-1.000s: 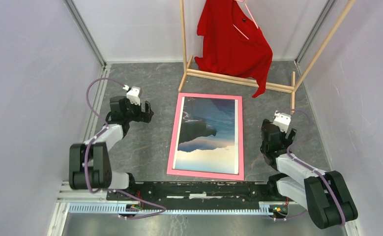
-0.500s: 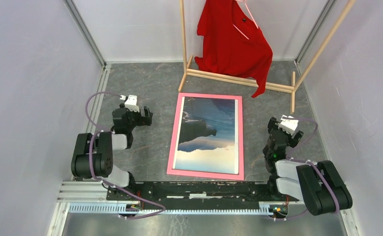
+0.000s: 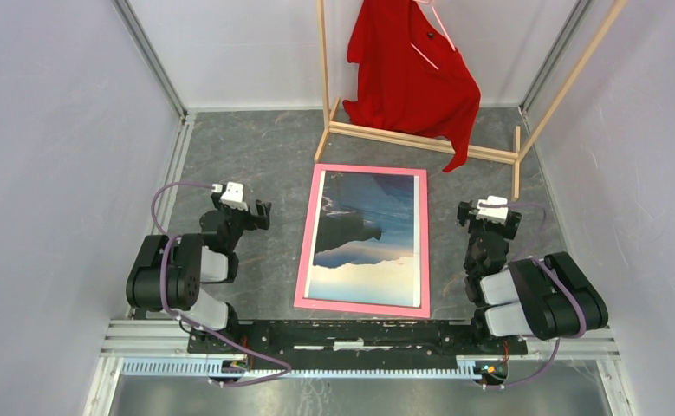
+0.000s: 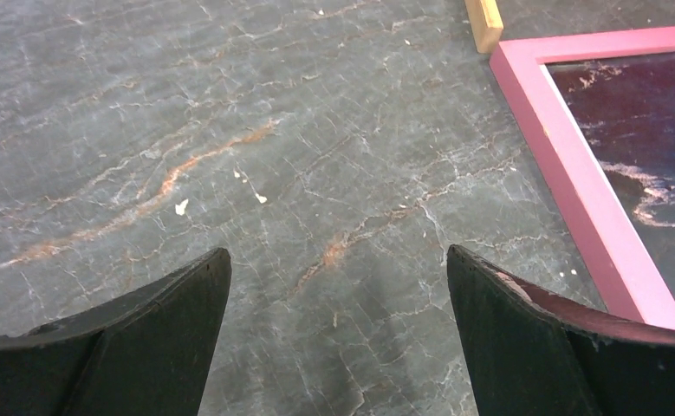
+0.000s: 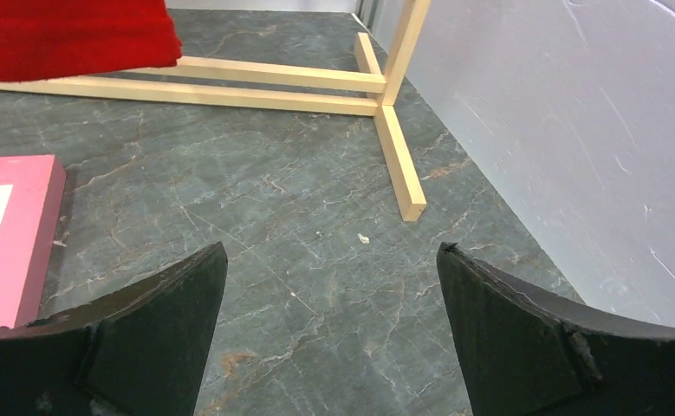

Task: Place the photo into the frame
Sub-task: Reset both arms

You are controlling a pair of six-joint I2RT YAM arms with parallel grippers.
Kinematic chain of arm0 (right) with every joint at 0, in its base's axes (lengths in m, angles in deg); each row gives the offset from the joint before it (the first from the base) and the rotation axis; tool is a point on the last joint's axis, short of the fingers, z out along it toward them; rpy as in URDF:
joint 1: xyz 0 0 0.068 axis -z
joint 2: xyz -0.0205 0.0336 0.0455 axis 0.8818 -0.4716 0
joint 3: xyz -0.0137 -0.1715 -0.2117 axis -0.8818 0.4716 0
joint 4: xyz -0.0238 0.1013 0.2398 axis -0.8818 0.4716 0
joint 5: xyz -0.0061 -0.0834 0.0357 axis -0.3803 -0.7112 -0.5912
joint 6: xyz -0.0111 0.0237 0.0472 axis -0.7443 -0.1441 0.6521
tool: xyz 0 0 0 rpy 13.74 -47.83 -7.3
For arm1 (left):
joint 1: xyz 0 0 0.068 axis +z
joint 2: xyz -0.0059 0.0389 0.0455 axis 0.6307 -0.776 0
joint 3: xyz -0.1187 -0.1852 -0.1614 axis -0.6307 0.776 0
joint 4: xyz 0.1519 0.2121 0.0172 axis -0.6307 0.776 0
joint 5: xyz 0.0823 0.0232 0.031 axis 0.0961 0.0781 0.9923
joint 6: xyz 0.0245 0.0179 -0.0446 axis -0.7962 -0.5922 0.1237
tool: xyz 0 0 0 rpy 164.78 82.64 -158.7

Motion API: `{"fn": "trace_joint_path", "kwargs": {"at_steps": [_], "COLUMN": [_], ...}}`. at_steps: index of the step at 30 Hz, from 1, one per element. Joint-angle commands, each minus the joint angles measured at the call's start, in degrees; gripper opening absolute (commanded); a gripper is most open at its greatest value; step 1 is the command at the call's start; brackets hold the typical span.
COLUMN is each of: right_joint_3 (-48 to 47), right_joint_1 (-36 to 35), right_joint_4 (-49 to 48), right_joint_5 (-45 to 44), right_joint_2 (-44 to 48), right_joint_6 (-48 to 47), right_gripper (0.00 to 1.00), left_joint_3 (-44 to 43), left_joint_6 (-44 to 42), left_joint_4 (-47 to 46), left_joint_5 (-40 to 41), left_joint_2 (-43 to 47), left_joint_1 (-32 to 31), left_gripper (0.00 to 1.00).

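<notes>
Grey marbled table [image 3: 264,165] between pale walls [image 3: 56,130], and dead centre lies the frame [image 3: 309,243], pink front up, long sides running 12 to 6 o'clock. Inside its border sits the photo [image 3: 368,234], seascape facing up, with dark cliffs across the middle and pale sky toward 6 o'clock. It looks flat within the opening, though from overhead I can't say it is fully seated.

At 12 o'clock from the frame stands a wooden clothes rack [image 3: 420,139] with a red shirt [image 3: 412,78] hanging on it. The shirt's tail dangles near the frame's 1 o'clock corner.

Over at 9 o'clock of the frame is the left end effector [image 3: 260,211], clear of it and spread wide with nothing between. Its wrist view shows bare table between the black fingers [image 4: 160,347], with the pink rail off at 3 o'clock.

The right end effector [image 3: 488,215] sits at 3 o'clock of the frame, also spread wide and empty. The rack's base lies ahead of it at 12 o'clock, and a pink frame corner peeks in at 9 o'clock.
</notes>
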Motion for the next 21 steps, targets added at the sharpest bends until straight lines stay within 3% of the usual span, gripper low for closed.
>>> {"fn": "trace_joint_path", "kwargs": {"at_steps": [1,21], "right_joint_3": [5.62,5.96], "right_joint_1": [1.11,1.19], "right_joint_4": [-0.22,-0.46], "right_joint_5": [4.73,4.75], "right_joint_2": [0.25,0.51], "right_joint_6": [-1.83,-1.94], "right_gripper": [0.98,0.98], "left_joint_3": [-1.06,-0.9], "left_joint_6": [0.69,0.72], "left_joint_4": [-5.35,-5.39], "left_joint_5": [1.85,2.09], "left_joint_2": [-0.28,-0.08], "left_joint_1": [0.28,0.29], "left_gripper": [1.0,1.0]}}
